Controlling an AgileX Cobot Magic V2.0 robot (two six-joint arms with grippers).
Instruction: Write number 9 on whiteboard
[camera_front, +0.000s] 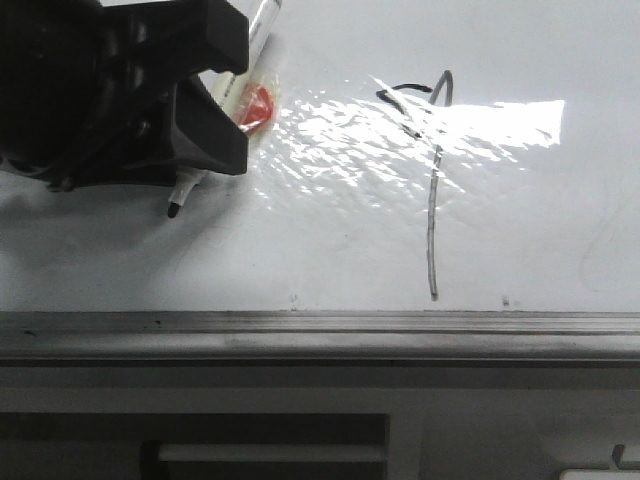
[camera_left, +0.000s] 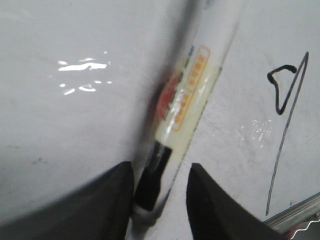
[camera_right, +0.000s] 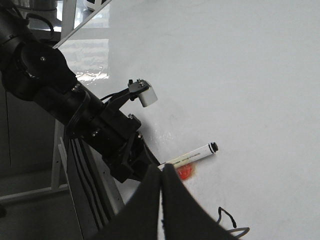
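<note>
Marker (camera_front: 232, 98) position defines the present step: it lies on the board between the left gripper's open jaws, tip pointing toward the front edge and standing well to the left of the drawn figure in the front view. From that view alone, tip contact with the board cannot be confirmed; the left wrist view shows the marker (camera_left: 182, 112) between the two dark fingers (camera_left: 107, 200), but its tip is hidden. The number 9 (camera_front: 432, 180) lies right of centre on the board: a long near-vertical stroke running down close to the grey frame edge (camera_front: 320, 322), with a small hooked loop at its upper left. The loop appears unclosed, its lower side broken by glare, so completeness is uncertain. Judged step: the writing is largely done and the pen is off the figure. Next move, if the loop is to be closed, calls for gripping the marker, carrying the tip rightward to the gap and pressing lightly; otherwise, lifting clear. The right gripper (camera_right: 162, 192) shows in its wrist view with fingers pressed together, holding nothing, hovering near the board.
</note>
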